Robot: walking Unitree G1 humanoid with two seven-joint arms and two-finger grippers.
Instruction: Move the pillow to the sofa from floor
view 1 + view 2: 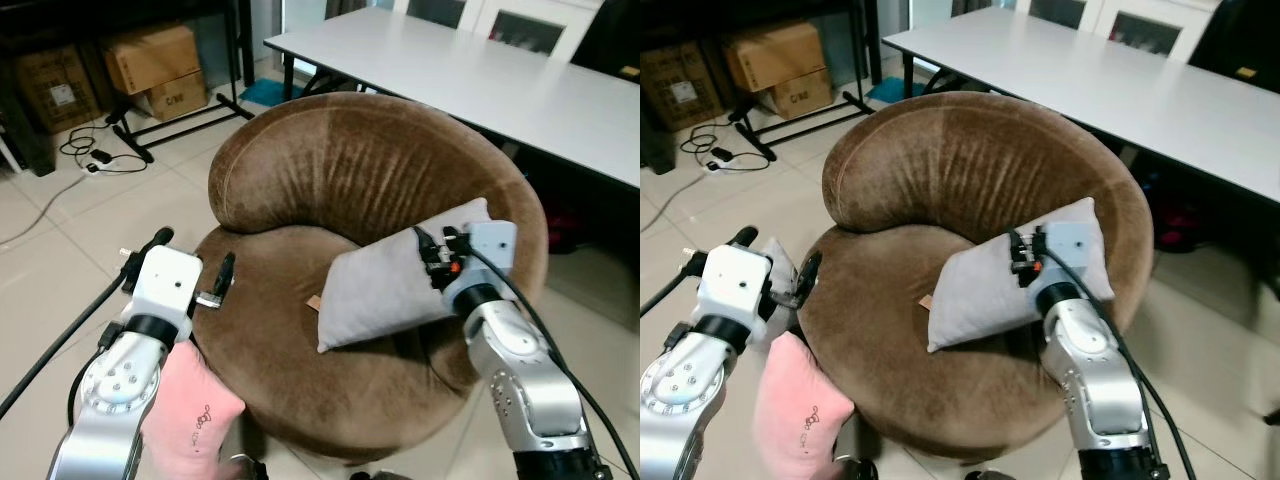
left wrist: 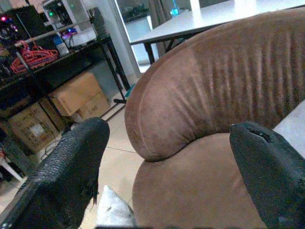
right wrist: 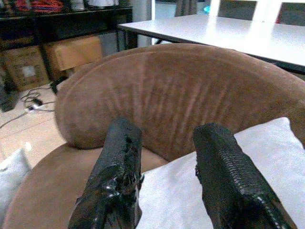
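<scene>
Your grey pillow (image 1: 405, 275) already lies on the sofa (image 1: 330, 170), propped against the right side of the backrest, its long axis running from the seat's middle up toward the right rim. The right gripper (image 3: 167, 157) sits right over its upper part; the fingers (image 3: 228, 176) are parted a little with nothing between them, hanging just above the fabric, so it looks released. From here, lifting that arm back and clear seems all it needs.

A pink pillow (image 1: 190, 415) is on the floor (image 1: 60, 270) at the sofa's left front edge, directly below your left arm, with a grey one (image 1: 775, 262) just beside it. The left gripper (image 2: 167, 157) is the nearer one: it hovers over the seat's left edge, spread wide, empty, aimed at the backrest. You would need to swing it down to reach the pink one
</scene>
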